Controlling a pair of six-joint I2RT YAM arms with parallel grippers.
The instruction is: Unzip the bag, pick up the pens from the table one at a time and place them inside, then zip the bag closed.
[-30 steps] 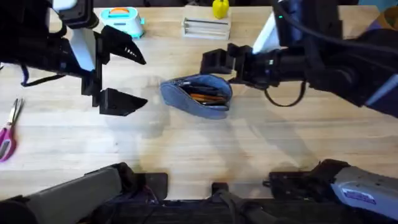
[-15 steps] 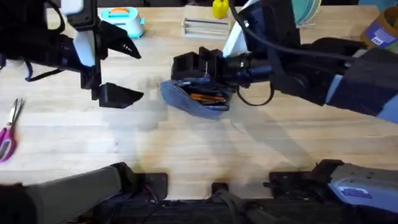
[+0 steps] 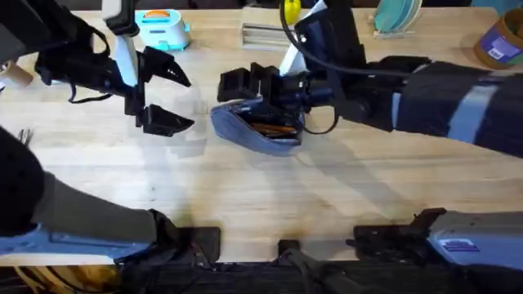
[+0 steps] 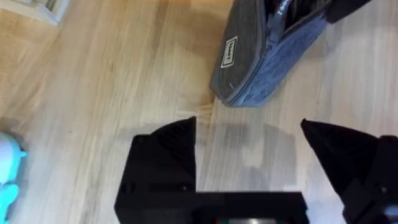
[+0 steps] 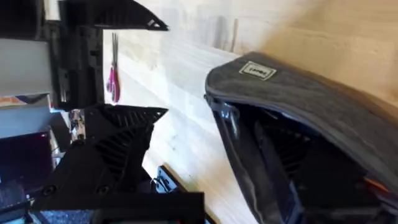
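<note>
A: Where's the bag (image 3: pixel 260 127)?

B: Middle of the worktop (image 3: pixel 245 192), lying on its side, zip open. In the overhead view orange and dark pens (image 3: pixel 268 127) show through the gap, resting inside.

A: Any pens left loose on the wood?

B: None that I can make out. So unzipping reads as done, loading looks done or close to it. Judgement, mind, since the arms cover part of the surface.

A: Left gripper (image 3: pixel 167 96)?

B: Off to the left of the bag, apart from it, jaws spread wide and empty. The left wrist view shows bare wood between its fingers (image 4: pixel 165 163) and the bag's rounded end with its small label just beyond.

A: And the right gripper (image 3: pixel 245 84)?

B: Reached across to the far left end of the bag, right at the open mouth. Its jaws are open, not pinching the zip pull; the pull itself is too small to find. The right wrist view looks straight into the dark opening.

A: What remains?

B: Closing the zip, by my reading. The mouth gapes along most of its length, so none of that is done.
</note>
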